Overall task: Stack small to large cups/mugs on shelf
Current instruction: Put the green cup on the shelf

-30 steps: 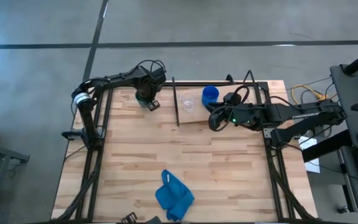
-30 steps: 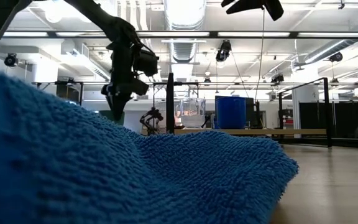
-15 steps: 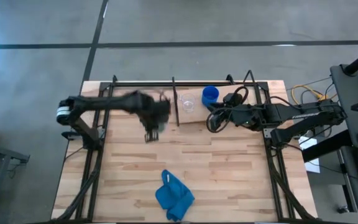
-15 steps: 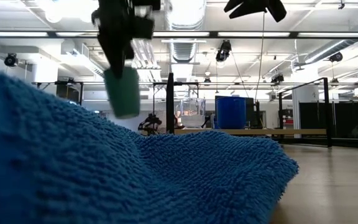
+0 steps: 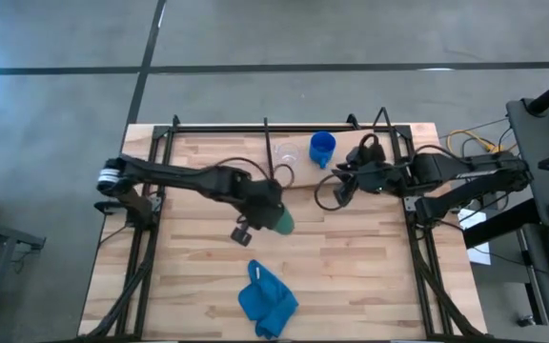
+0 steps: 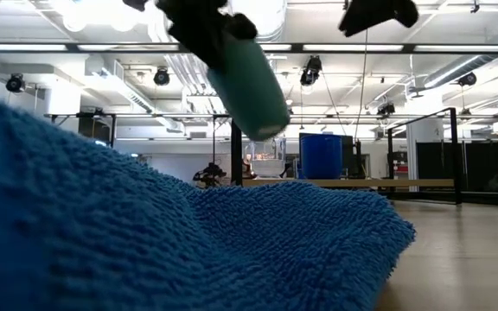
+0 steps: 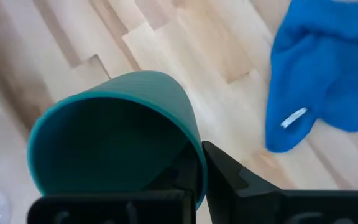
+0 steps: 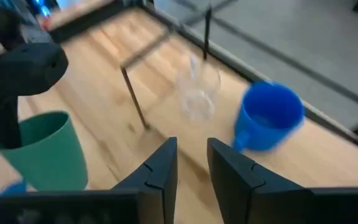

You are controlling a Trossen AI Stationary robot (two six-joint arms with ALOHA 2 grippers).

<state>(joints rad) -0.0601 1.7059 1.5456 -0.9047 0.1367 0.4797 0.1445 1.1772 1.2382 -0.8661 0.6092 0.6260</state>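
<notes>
My left gripper (image 5: 263, 211) is over the middle of the table, shut on the dark green cup (image 5: 280, 222), which also shows tilted in the low view (image 6: 251, 76) and close up in the left wrist view (image 7: 114, 140). The bright blue mug (image 5: 322, 146) and the clear cup (image 5: 287, 155) stand on their bases on the pale shelf board (image 5: 303, 177) at the table's far edge. My right gripper (image 5: 335, 188) hovers by the shelf's near edge, slightly open and holding nothing; its wrist view shows the mug (image 8: 270, 118), the clear cup (image 8: 197, 94) and the green cup (image 8: 45, 152). My left gripper holds the green cup by its rim (image 7: 194, 155). One finger (image 7: 232, 177) lies outside the wall, and the other seems to be inside the cup. The cup is lifted clear of the table and tilted, its base (image 6: 271, 125) lower than its open end.
A crumpled blue cloth (image 5: 266, 298) lies near the table's near edge and fills most of the low view (image 6: 145, 242). Black rod supports (image 5: 269, 152) stand at the shelf's ends. Bare plank tabletop (image 5: 351, 248) lies between the cloth and the shelf.
My left gripper has carried the green cup from the table's far left, beside the shelf, up and across to the middle of the table, toward the near edge. The cup was lifted clear and now hangs tilted instead of upright.
</notes>
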